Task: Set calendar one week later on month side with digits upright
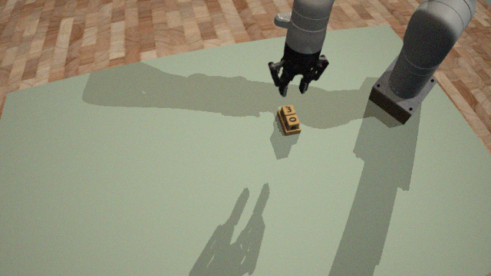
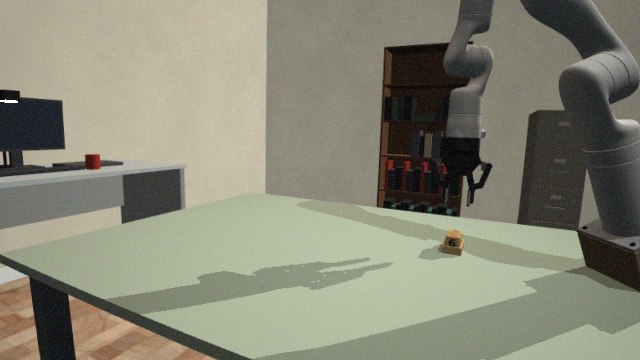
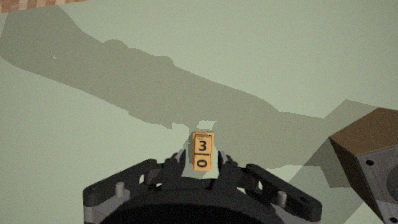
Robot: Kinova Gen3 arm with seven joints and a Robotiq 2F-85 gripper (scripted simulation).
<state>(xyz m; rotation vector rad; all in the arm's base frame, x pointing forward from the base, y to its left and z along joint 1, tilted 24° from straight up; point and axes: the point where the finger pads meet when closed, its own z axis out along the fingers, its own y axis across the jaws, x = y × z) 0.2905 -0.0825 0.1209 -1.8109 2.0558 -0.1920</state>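
Two wooden cubes sit side by side on the small wooden tray (image 1: 293, 133) (image 2: 451, 252). The cube with a 3 on top (image 1: 288, 110) (image 3: 202, 145) is the farther one in the top view. The cube with a 0 on top (image 1: 292, 120) (image 3: 202, 163) is nearer, and its 0 looks wider than tall in the wrist view. In the exterior view a cube face (image 2: 452, 242) shows what looks like a 6. Faces turned down or away are hidden; no month's name is readable. My gripper (image 1: 293, 93) (image 2: 458, 202) is partly open, empty and well above the cubes.
The tray stands on the green table (image 1: 153, 161) (image 2: 240, 225). The arm's base (image 1: 399, 93) (image 2: 612, 255) (image 3: 370, 155) stands to the right of it. A desk (image 2: 150, 170) with a red mug (image 2: 93, 161), a bookcase (image 2: 381, 130) and a filing cabinet (image 2: 552, 170) are beyond the table.
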